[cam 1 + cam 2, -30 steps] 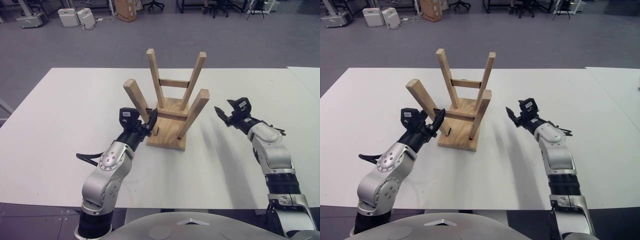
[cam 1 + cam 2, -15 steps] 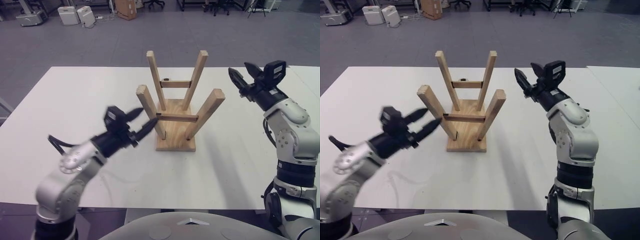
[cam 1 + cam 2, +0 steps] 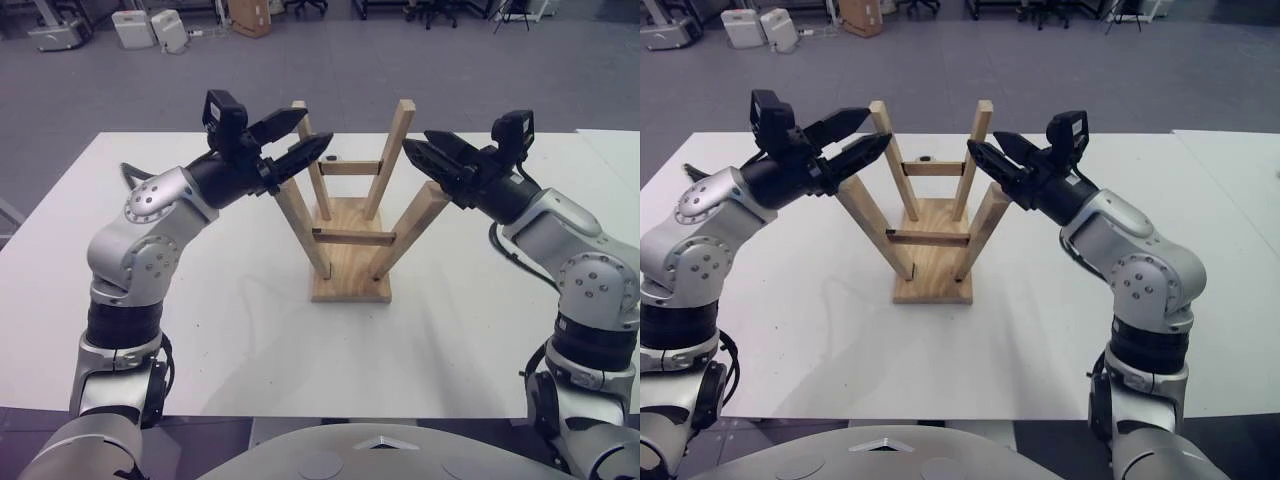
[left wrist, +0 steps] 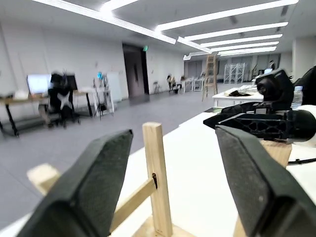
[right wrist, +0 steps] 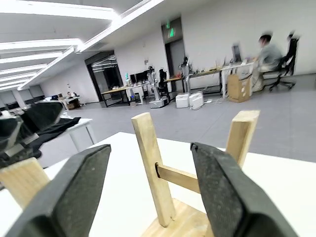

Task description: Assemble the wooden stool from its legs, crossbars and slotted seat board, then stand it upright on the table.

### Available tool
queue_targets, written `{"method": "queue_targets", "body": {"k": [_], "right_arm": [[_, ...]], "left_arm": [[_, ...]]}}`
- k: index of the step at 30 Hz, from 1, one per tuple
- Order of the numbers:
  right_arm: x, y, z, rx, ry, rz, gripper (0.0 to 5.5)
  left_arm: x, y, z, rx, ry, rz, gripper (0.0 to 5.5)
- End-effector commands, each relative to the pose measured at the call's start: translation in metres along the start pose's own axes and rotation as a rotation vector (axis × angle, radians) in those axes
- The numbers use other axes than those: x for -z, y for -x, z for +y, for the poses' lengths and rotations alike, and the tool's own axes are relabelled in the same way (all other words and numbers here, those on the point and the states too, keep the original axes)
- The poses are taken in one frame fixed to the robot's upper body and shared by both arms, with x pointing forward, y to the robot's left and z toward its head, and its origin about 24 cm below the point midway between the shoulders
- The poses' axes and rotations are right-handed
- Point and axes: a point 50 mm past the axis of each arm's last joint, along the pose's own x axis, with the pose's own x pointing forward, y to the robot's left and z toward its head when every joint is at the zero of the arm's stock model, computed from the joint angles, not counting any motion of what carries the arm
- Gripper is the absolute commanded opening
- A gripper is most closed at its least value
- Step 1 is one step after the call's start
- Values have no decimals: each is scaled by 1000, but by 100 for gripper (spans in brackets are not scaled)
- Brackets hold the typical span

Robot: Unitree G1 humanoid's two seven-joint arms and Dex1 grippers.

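The wooden stool (image 3: 350,285) stands upside down mid-table, seat board flat, with its legs up and crossbars (image 3: 350,237) joining them. My left gripper (image 3: 316,130) hovers open just above the top of the near-left leg (image 3: 300,225), holding nothing. My right gripper (image 3: 414,142) is open by the top of the near-right leg (image 3: 405,230), also holding nothing. In the left wrist view, a far leg (image 4: 158,182) shows between my fingers (image 4: 84,197), with the right gripper (image 4: 261,123) beyond. In the right wrist view, the far legs and crossbar (image 5: 177,177) show between my fingers (image 5: 227,192).
The white table (image 3: 180,300) has free room on both sides and in front of the stool. A small dark item (image 3: 332,158) lies on the table behind the stool. A second table (image 3: 615,150) adjoins at the right.
Both arms rose from low beside the stool to the tops of the near legs. The stool turned to sit squarer to me, and the left gripper came away from its near-left leg.
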Motion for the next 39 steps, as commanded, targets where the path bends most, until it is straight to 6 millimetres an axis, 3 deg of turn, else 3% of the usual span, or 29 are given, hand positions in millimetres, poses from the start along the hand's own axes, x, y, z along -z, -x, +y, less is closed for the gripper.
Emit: {"method": "queue_targets", "body": {"k": [1, 4, 8, 11, 12, 14, 16, 17, 18, 19, 21, 24, 26, 27, 29, 30, 31, 33, 36, 39], "right_arm": [[48, 4, -3, 43, -23, 222, 300], [13, 0, 1, -9, 41, 92, 300], [-68, -4, 5, -66, 124, -192, 300], [-104, -2, 15, -150, 139, -294, 300], [-101, -3, 18, -166, 133, -282, 300], [-67, -6, 11, -140, 45, -191, 300], [-4, -1, -7, -50, -70, -9, 300], [28, 5, -12, -13, -101, 82, 300], [45, 9, -14, 8, -111, 130, 300], [41, 8, -17, 17, -99, 111, 300], [23, 5, -21, 25, -66, 39, 300], [-20, 5, -20, -51, -44, -110, 300], [-31, 8, -35, -13, -55, -146, 300], [-25, 6, -50, 66, -25, -106, 300], [13, -2, -70, 150, 120, 74, 300], [38, -6, -70, 103, 111, 145, 300], [67, -8, -61, 11, 81, 214, 300], [104, -10, -18, -256, -24, 284, 300], [122, -8, 37, -465, -40, 305, 300], [126, 3, 41, -364, 80, 339, 300]], "left_arm": [[91, 17, -31, 58, 250, 312, 306], [36, 3, -24, 84, 238, 114, 306], [-39, 4, -1, 71, 123, -71, 306], [-75, 4, 10, 64, 91, -170, 306], [-72, 4, 8, 67, 95, -157, 306], [-43, 2, 2, 69, 146, -78, 306], [10, -1, -12, 70, 186, 82, 306], [52, 3, -18, 48, 195, 219, 306], [84, 12, -24, 35, 180, 329, 306], [92, 17, -23, 13, 171, 350, 306], [77, 14, -16, -11, 143, 282, 306], [14, 2, -3, -19, 93, 40, 306], [-21, 11, 3, -33, 93, -89, 306], [-26, 22, 7, -70, 70, -94, 306], [-6, 48, 9, -165, 59, -1, 306], [11, 63, 10, -227, 61, 69, 306], [30, 81, 13, -300, 62, 155, 306], [68, 126, 15, -423, 33, 380, 306], [94, 161, 2, -419, 14, 581, 306], [107, 168, -17, -281, -45, 729, 306]]}}
